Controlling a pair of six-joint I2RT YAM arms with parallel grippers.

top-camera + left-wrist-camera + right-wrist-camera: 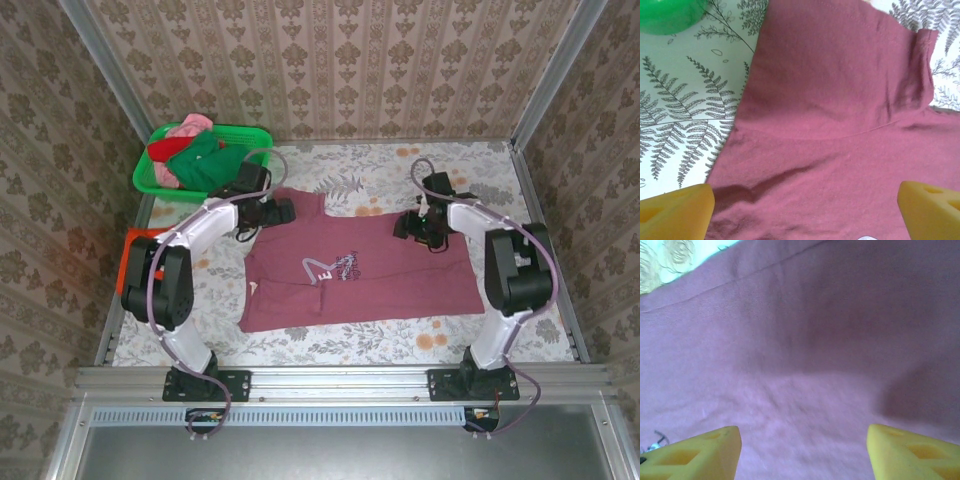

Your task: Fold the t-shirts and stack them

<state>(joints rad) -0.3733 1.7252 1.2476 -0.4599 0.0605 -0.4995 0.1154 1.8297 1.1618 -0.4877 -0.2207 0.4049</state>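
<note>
Folding has barely begun: you have the soft maroon cotton t-shirt (350,265) spread flat, left gripper (805,210) and right gripper (802,452) spread empty above it, more shirts (190,155) waiting in the green plastic basket (150,180).

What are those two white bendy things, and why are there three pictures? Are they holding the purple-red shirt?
Those are two robot arms bolted to the near table edge. The big picture comes from a camera above and behind them. The other two come from small cameras on each wrist; the yellow blocks are the fingers. A maroon t-shirt with a small pale print lies spread on the leaf-patterned tablecloth. A green basket of more clothes sits at the back left. The left gripper and right gripper both hover open over the shirt, holding nothing.
</note>
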